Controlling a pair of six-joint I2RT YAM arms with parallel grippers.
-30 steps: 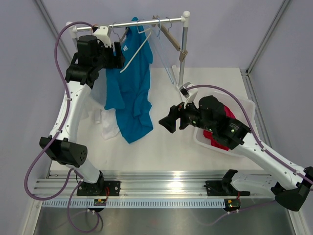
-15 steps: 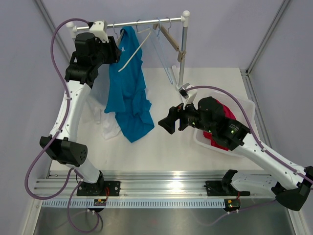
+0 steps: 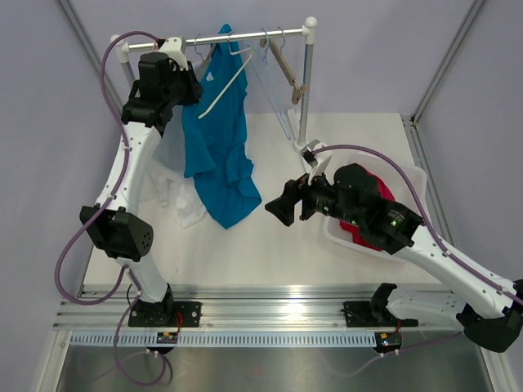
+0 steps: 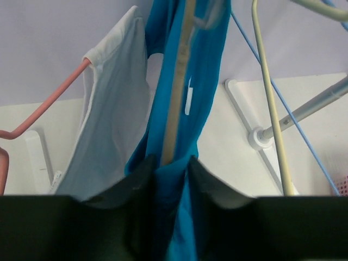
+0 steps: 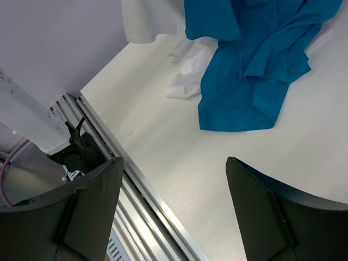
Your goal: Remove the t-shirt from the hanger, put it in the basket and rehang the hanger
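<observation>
A blue t-shirt (image 3: 216, 155) hangs from a wooden hanger (image 3: 225, 82) on the rail, its hem bunched on the table. My left gripper (image 3: 194, 88) is up at the shirt's left shoulder, just under the rail. In the left wrist view the left gripper (image 4: 171, 168) is shut on a fold of the t-shirt (image 4: 209, 65), and the hanger's beige arm (image 4: 176, 103) runs down into the cloth between the jaws. My right gripper (image 3: 276, 206) hovers open over the table right of the hem. In the right wrist view the right gripper (image 5: 174, 163) holds nothing, with the t-shirt (image 5: 244, 81) beyond it.
A white garment (image 4: 114, 125) on a pink hanger (image 4: 49, 106) hangs left of the blue shirt. Empty hangers, one wooden (image 3: 286, 65), hang on the rail (image 3: 245, 37) near its post (image 3: 306, 82). A white bin (image 3: 409, 184) with red cloth (image 3: 368, 229) sits at the right.
The left gripper has closed from wide open onto the blue t-shirt and shifted a little. The shirt swung slightly. The right arm stayed put.
</observation>
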